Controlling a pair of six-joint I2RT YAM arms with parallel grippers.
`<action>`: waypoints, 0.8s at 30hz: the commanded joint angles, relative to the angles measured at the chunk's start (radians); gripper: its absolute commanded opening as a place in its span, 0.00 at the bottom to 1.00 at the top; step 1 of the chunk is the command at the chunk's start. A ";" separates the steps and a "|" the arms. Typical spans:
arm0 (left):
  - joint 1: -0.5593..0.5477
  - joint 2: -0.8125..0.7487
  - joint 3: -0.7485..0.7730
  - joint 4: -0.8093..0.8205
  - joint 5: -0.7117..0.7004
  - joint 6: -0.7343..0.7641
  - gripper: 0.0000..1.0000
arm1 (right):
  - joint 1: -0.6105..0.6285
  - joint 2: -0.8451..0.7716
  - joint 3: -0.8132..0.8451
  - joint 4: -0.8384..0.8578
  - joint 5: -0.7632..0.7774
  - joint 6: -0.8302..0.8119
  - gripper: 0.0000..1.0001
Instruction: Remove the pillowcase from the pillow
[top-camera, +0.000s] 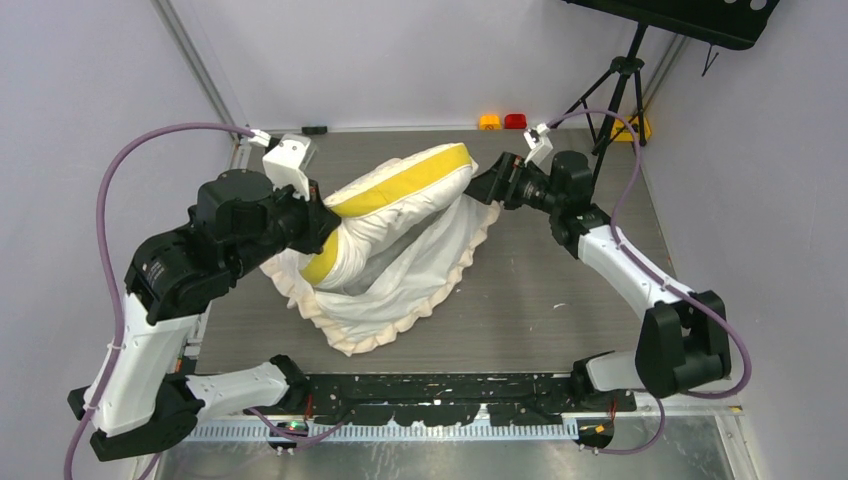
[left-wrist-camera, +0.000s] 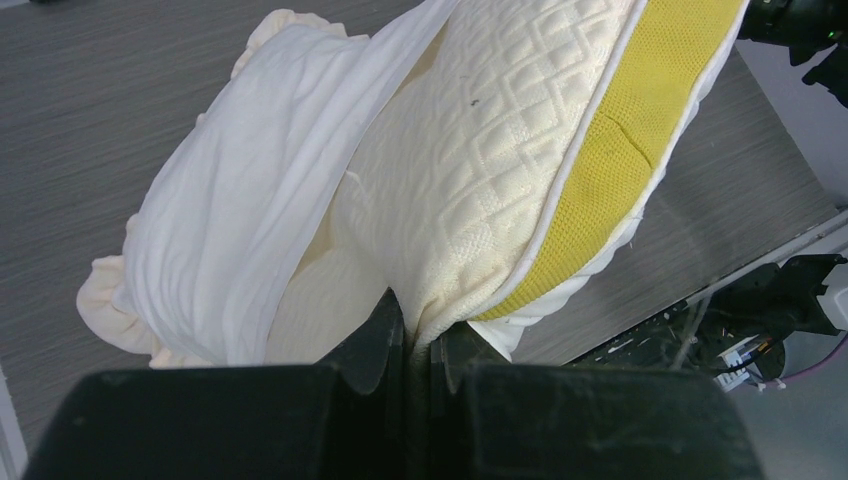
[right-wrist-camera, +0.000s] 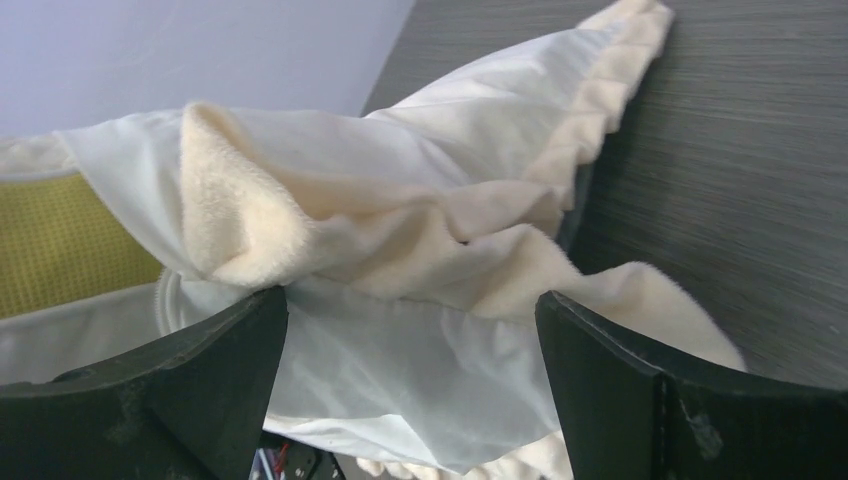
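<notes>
Above the table (top-camera: 560, 290), left hand (left-wrist-camera: 418, 345) pinches the pillow (left-wrist-camera: 500, 150); right hand (right-wrist-camera: 408, 305) gapes around pillowcase (right-wrist-camera: 400, 230).

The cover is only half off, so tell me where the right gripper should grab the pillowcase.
Probably the ruffled frill fold of the pillowcase, coming from the pillow's right end, where the right gripper straddles it open. It bunches thick there, clear of the pillow that the left gripper pinches.

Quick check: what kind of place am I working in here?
Likely a robot lab cell: a grey wood-grain tabletop walled by plain pale panels, with a black tripod behind.
</notes>
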 joint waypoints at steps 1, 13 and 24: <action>0.005 -0.038 0.073 0.116 -0.043 0.007 0.00 | 0.009 0.056 0.074 0.197 -0.230 0.034 0.98; 0.004 -0.062 0.083 0.121 -0.063 0.016 0.00 | 0.033 -0.013 0.059 0.133 -0.226 -0.127 0.98; 0.005 -0.107 0.069 0.163 -0.038 0.005 0.00 | 0.084 0.051 0.141 0.074 -0.165 -0.155 0.44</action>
